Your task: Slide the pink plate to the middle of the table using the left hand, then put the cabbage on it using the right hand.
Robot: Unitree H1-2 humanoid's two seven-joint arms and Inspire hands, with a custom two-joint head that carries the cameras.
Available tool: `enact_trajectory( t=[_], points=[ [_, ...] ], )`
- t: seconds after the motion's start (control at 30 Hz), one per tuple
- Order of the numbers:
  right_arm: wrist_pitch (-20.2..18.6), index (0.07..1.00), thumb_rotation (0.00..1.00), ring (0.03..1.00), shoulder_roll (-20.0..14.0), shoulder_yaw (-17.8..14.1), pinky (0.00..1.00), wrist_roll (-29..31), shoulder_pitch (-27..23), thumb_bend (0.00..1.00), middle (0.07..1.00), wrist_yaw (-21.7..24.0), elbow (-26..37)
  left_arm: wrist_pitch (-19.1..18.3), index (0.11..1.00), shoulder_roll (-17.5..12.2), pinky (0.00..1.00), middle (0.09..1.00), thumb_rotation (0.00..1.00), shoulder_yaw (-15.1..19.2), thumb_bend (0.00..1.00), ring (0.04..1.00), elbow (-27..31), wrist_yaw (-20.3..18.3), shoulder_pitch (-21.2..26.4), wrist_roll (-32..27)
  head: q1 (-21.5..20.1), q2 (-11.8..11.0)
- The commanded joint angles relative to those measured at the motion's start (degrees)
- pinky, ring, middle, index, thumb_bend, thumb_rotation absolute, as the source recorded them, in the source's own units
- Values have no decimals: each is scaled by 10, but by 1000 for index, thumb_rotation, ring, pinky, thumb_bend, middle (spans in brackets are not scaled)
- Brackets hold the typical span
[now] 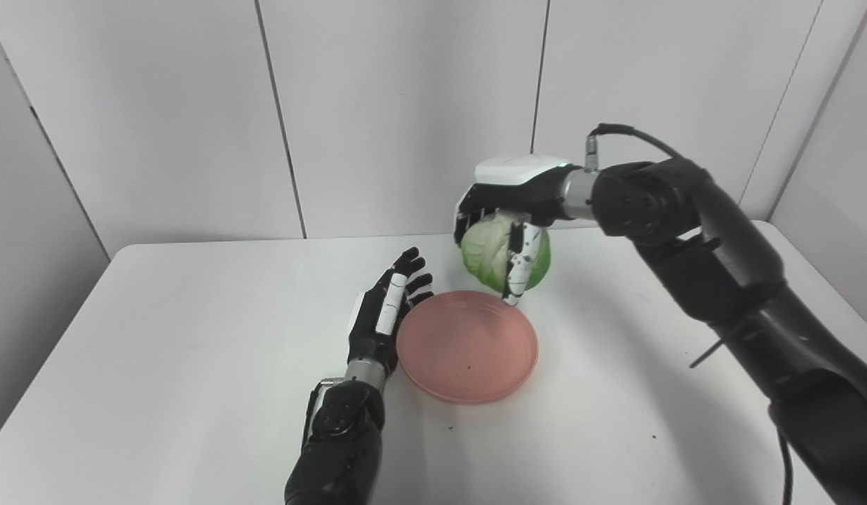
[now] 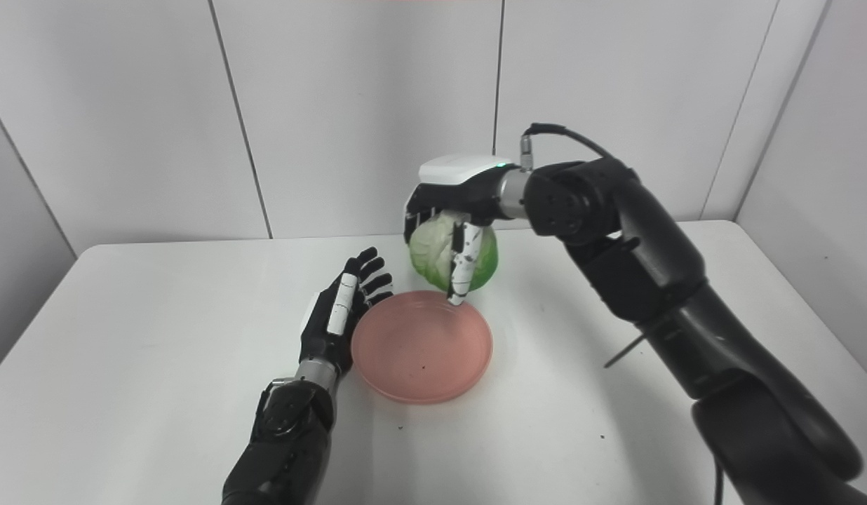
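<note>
White and bare apart from a few small dark specks, the table (image 1: 195, 365) fills the lower part of both views, with pale wall panels (image 1: 398, 105) standing behind its far edge. Nearest the front edge, the left arm comes up from the bottom and ends in the left hand (image 1: 386, 315), which holds nothing: its fingers are straight and slightly spread, pointing toward the far edge, with the palm side facing the plate. That hand lies just beside the left rim of the pink plate (image 1: 467, 346); whether it touches the rim cannot be told. The plate sits flat around the middle of the table, with nothing lying in it but a tiny dark fleck. Beyond the plate's far rim, the right hand (image 1: 507, 210) grips the cabbage (image 1: 491, 247) from above, its fingers curled down around the pale green head and one white-and-black fingertip reaching down toward the plate's far rim. The cabbage is carried in the air, above the table at the plate's far edge rather than over its centre. The right arm (image 1: 721, 280) stretches in from the right front corner, with a black cable looping off its wrist.
</note>
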State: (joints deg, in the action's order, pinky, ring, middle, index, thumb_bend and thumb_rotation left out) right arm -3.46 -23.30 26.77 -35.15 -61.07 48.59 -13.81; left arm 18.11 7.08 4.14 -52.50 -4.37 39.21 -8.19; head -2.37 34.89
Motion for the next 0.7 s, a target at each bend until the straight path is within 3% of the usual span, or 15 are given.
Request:
enact_trajectory(
  t=[0.0, 0.03, 0.13, 0.23, 0.3, 0.53, 0.6, 0.67],
  points=[
    [26, 470, 0, 539, 8, 1, 451, -7, -34, 525, 510, -30, -6, 1, 838, 0, 731, 877, 847, -6, 909, 834, -11, 1, -6, 8, 3, 0],
    [26, 480, 0, 566, 14, 4, 485, -7, -32, 527, 499, -34, -16, 1, 836, -1, 722, 878, 847, -5, 915, 837, -9, 0, -7, 7, 3, 0],
    [30, 457, 0, 548, 26, 7, 464, -4, -25, 522, 530, -46, -42, -3, 829, -2, 721, 878, 841, -1, 923, 838, -7, 2, -8, 4, -2, 0],
    [36, 511, 0, 374, 33, 12, 293, -8, -14, 524, 457, -61, -59, -2, 812, -3, 710, 868, 833, 1, 904, 835, -6, 10, -9, 8, -5, 1],
    [39, 481, 0, 476, 35, 17, 374, -11, -8, 524, 507, -68, -66, -2, 813, -3, 686, 865, 836, -1, 900, 827, -4, 13, -10, 11, -11, 3],
    [43, 487, 0, 456, 39, 27, 359, -17, 11, 526, 495, -80, -85, -9, 796, 1, 660, 844, 821, 3, 901, 789, 6, 2, -15, 0, -17, 7],
    [45, 469, 0, 534, 39, 30, 427, -22, 15, 522, 528, -84, -89, -12, 800, 2, 701, 842, 823, 5, 898, 799, 7, 4, -16, -3, -17, 7],
    [46, 475, 0, 492, 40, 33, 388, -25, 18, 524, 517, -86, -90, -15, 801, 2, 739, 842, 818, 7, 902, 807, 9, 5, -16, -4, -20, 11]
  ],
)
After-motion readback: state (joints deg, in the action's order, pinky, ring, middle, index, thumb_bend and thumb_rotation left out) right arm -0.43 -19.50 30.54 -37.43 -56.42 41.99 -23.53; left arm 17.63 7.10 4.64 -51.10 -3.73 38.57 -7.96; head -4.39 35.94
